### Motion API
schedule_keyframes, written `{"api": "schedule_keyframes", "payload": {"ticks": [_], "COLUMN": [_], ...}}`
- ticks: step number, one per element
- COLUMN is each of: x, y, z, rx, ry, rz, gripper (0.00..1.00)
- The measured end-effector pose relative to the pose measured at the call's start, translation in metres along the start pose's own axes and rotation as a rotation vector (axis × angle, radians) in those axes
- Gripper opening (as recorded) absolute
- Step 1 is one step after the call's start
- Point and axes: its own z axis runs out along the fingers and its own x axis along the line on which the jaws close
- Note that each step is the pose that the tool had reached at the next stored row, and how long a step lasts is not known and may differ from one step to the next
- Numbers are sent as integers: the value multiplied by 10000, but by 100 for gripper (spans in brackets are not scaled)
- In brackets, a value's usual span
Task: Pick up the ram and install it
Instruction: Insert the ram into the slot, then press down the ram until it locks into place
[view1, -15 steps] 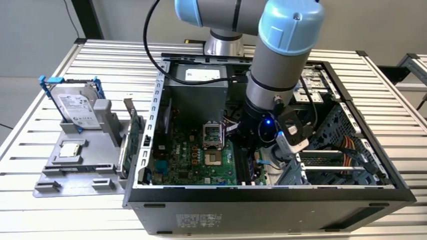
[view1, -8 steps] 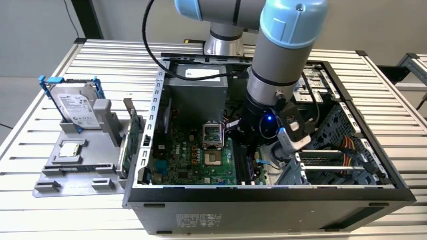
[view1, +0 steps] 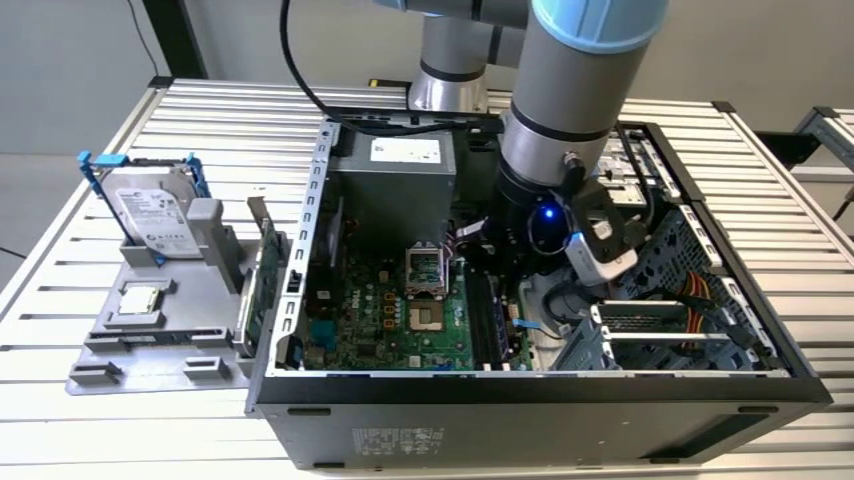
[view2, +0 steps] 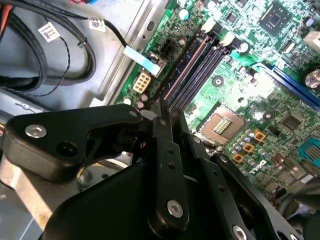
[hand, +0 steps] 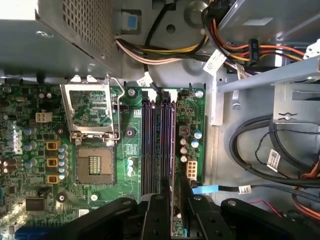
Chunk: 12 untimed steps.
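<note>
Well, the gripper (view1: 534, 262) is down inside the open computer case (view1: 534, 385), in the middle of the exterior view, over the black memory slots (hand: 157, 145) of the green motherboard (view1: 387, 320). In both wrist views its black jaws are close together but they hold nothing; the motherboard shows between them in the first wrist view as a narrow green strip, with small parts on it. The jaws hang just above the end of the slots, beside the white connector (hand: 191, 169). I cannot tell if the ram touches a slot.

For writing: a white label (view1: 404, 150) is on the power supply, another covers the hard drive (view1: 150, 215) in its blue frame at the exterior view's left, and a sticker (view1: 400, 440) is on the case wall at the bottom of the frame. Small white tags (hand: 215, 61) hang on the cables. None of this print can be read.
</note>
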Motion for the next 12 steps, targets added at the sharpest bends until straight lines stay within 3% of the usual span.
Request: {"api": "schedule_keyframes", "payload": {"ticks": [3,4,12], "x": [0,0,0], "y": [0,0,-2], "z": [-3,-3,-4], "rx": [-3,-3,-1], "ry": [-1,-1,0], "rz": [-1,0,0], "gripper": [100,0,0]}}
